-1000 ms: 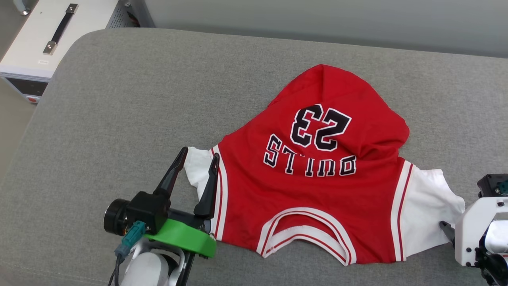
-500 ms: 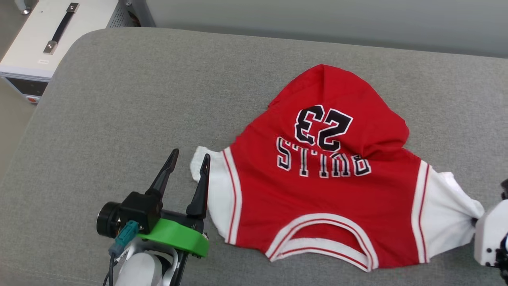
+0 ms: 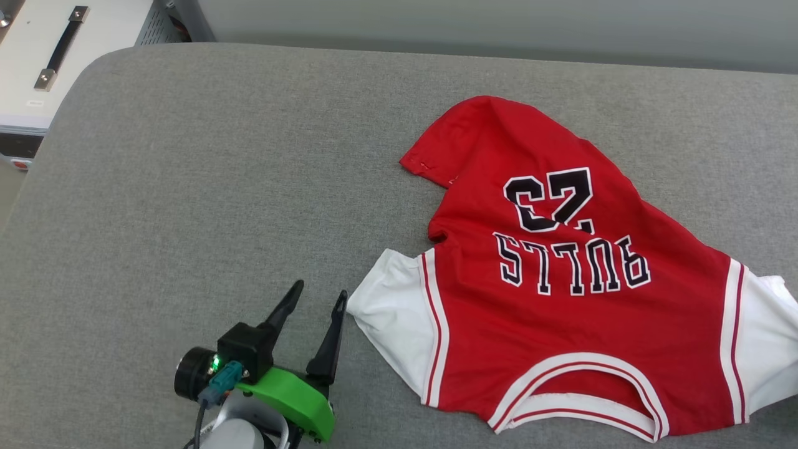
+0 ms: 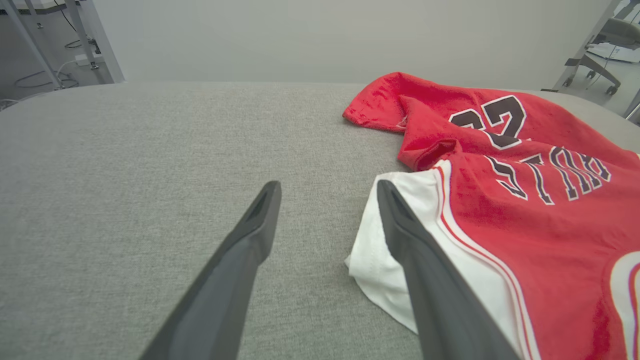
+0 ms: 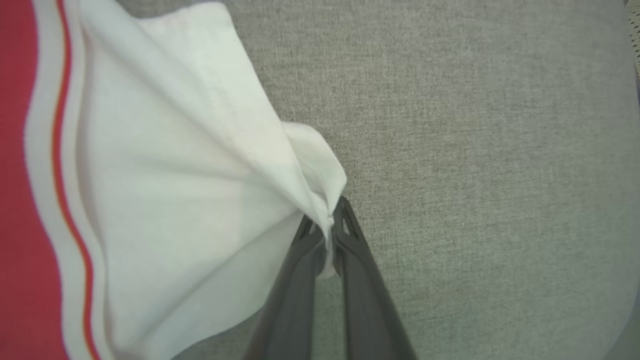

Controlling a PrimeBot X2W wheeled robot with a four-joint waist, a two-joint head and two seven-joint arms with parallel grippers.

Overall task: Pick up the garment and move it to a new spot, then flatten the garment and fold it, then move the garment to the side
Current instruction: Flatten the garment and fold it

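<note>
**Right gripper clamped on one sleeve, left gripper open beside the other**

Far ahead and to the left of the left gripper (image 3: 321,288), a white box (image 3: 37,56) with a dark handle stands off the rounded edge of the grey cushion (image 3: 187,187). The left gripper hovers low over the cushion with its two dark fingers spread apart and nothing between them. Bare grey fabric shows in the gap. The edge of a white sleeve lies just right of its right finger, and whether the two touch cannot be told.

From there the shirt (image 3: 561,312) spreads rightward, flat on the cushion with its collar toward the robot, so "BULLS" and "23" read upside down in the head view. Ahead and to the right of the left gripper the red body is rumpled, with one hem corner sticking out to the left. The other sleeve runs off the right edge of the head view.

In the right wrist view the right gripper (image 5: 325,220) has its fingers pressed together on the tip of that white sleeve. The cloth is drawn into taut folds that fan out to the left of the fingers, with striped trim beyond and bare cushion to their right
</note>
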